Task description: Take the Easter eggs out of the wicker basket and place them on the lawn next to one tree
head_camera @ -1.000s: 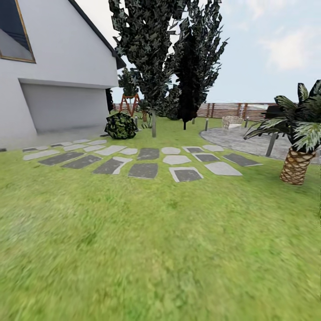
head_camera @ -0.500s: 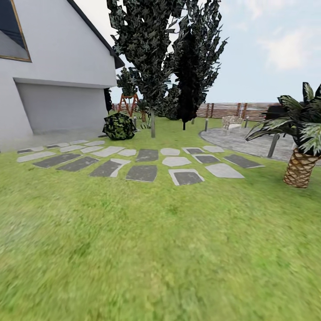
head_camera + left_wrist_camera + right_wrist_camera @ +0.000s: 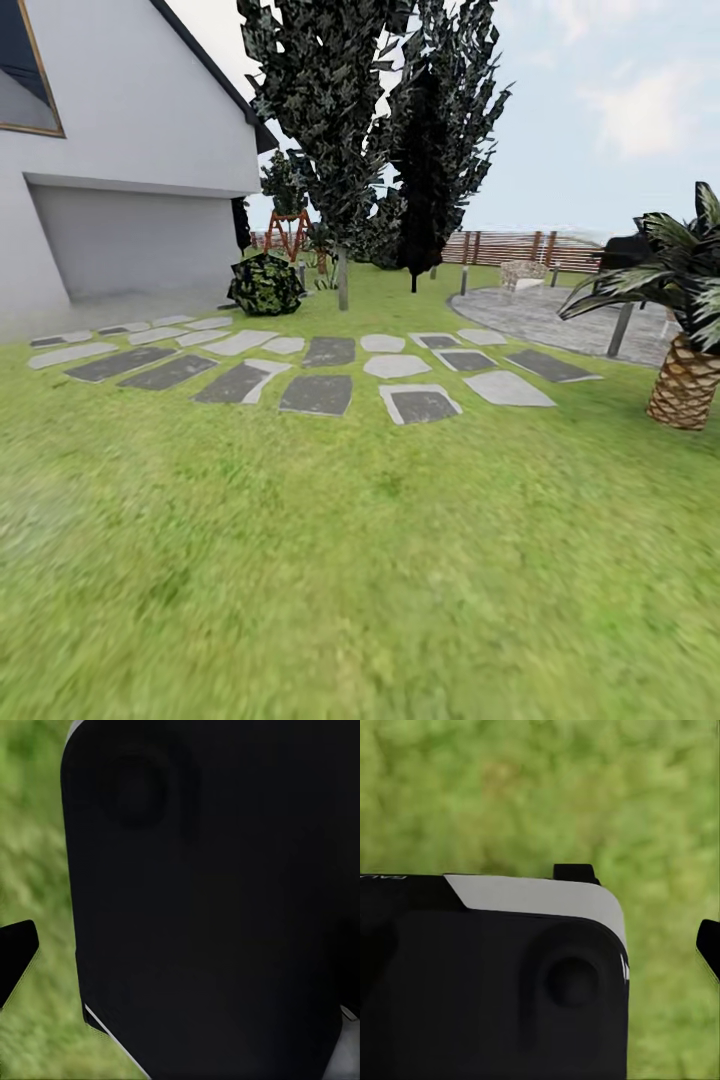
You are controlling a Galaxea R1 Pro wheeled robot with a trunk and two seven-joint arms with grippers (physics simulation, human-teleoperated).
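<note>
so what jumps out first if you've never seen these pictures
In the head view, two tall dark trees rise at the middle, behind a patch of grey stepping stones set into the lawn. A white house stands at the left and a scaly-trunked palm at the right edge. Both wrist views look down on grass past dark robot housing.

Palm (image 3: 688, 330) cut off, frame edge

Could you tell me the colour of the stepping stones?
Light and dark grey stepping stones, clearest in the head view.
</note>
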